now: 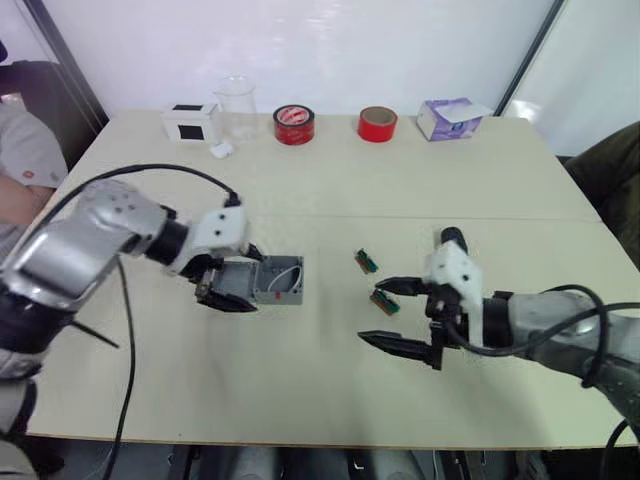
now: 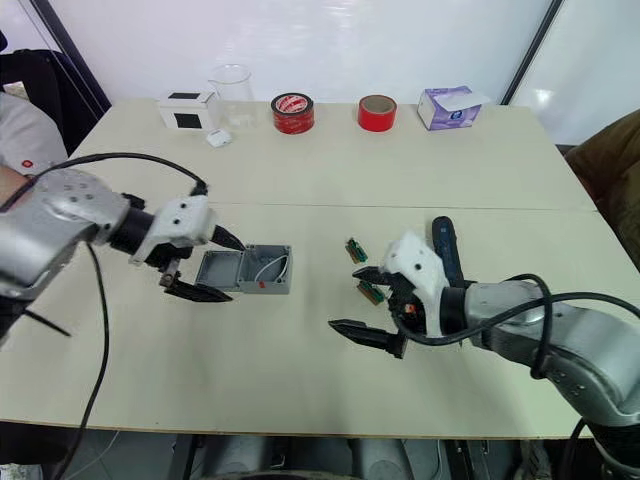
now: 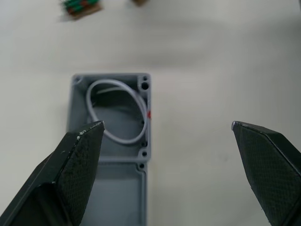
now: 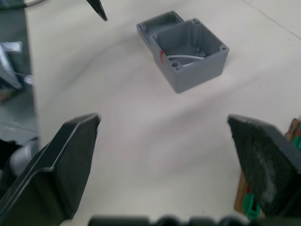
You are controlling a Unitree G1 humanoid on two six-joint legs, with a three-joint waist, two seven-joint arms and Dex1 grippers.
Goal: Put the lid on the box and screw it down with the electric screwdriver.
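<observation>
Open left end effector (image 2: pixel 205 266) — lid (image 2: pixel 219 270) and box (image 2: pixel 266 268) beside it.

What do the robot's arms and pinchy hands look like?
Both arms are shiny silver-grey metal tubes with black joints, and black cables loop loosely along them. Each wrist ends in a blocky white housing. From it grow two black fingers, pointed like wedges, with rough textured pads. The left gripper and right gripper look like twins.
</observation>
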